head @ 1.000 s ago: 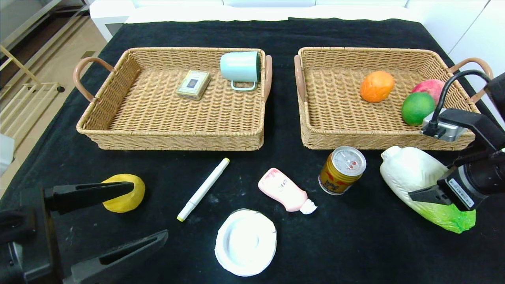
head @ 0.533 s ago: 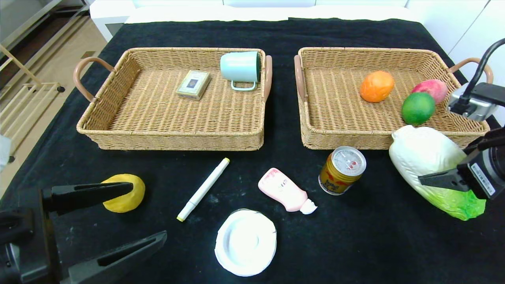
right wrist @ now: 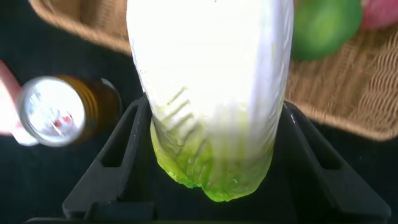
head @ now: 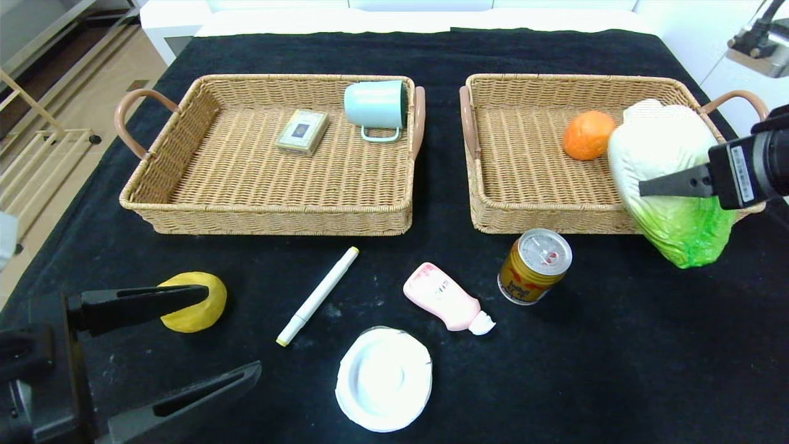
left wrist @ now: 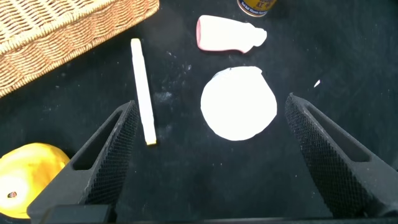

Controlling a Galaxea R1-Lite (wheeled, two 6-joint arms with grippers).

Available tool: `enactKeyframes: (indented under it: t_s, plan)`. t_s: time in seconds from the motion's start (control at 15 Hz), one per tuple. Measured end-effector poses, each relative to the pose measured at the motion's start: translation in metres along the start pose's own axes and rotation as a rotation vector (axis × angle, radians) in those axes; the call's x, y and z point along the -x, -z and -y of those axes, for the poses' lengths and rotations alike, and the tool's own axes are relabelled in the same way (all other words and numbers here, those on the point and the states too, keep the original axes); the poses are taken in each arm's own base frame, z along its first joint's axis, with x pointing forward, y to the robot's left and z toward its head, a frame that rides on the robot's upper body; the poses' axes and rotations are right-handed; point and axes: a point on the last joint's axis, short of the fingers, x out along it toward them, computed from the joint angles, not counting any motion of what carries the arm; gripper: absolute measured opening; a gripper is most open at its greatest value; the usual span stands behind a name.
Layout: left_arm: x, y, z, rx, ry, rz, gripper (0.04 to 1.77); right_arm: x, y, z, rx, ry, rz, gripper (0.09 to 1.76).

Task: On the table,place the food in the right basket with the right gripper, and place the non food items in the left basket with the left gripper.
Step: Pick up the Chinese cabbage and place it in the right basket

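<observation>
Cabbage [head: 669,179] gripped in right claw [head: 678,183] above right basket [head: 530,219], beside orange fruit [head: 587,135]; left claw [head: 166,345] wide.

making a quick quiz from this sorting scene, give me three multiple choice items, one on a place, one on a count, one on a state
1. Where is the mint cup?
A. in the left basket
B. on the table beside the can
C. in the right basket

2. How many non food items lie on the black cloth outside the baskets?
A. one
B. three
C. five

3. What is the right gripper doing?
A. hanging open with nothing in it
B. shut on the pink bottle
C. shut on the cabbage, held above the right basket's near right corner

Answers:
1. A, the cup lies on its side at the left basket's far right corner.
2. B, the marker, the pink bottle and the white dish.
3. C, the right wrist view shows the fingers pressed against both sides of the cabbage.
</observation>
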Motion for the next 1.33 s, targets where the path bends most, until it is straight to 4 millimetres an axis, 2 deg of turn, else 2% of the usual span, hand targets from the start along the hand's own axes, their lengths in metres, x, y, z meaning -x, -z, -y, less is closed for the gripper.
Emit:
enactKeyframes:
  t_s: [0.33,0.8,1.07,1.33]
  plan:
    - [-0.001,0.0,0.0,0.001,-0.002,-0.003,1.72,-0.022,-0.029,-0.014,-0.027,0.02,0.224,1.28]
    - [0.0,-0.001,0.0,-0.001,-0.006,0.005,1.72,-0.067,-0.05,-0.036,-0.052,0.11,0.393,1.28]
    - [0.001,-0.002,0.0,-0.002,-0.007,0.008,1.72,-0.084,-0.051,-0.042,-0.045,0.109,0.388,1.28]
    - [0.001,-0.002,0.0,-0.008,-0.01,0.01,1.72,-0.093,-0.052,-0.046,-0.046,0.104,0.395,1.28]
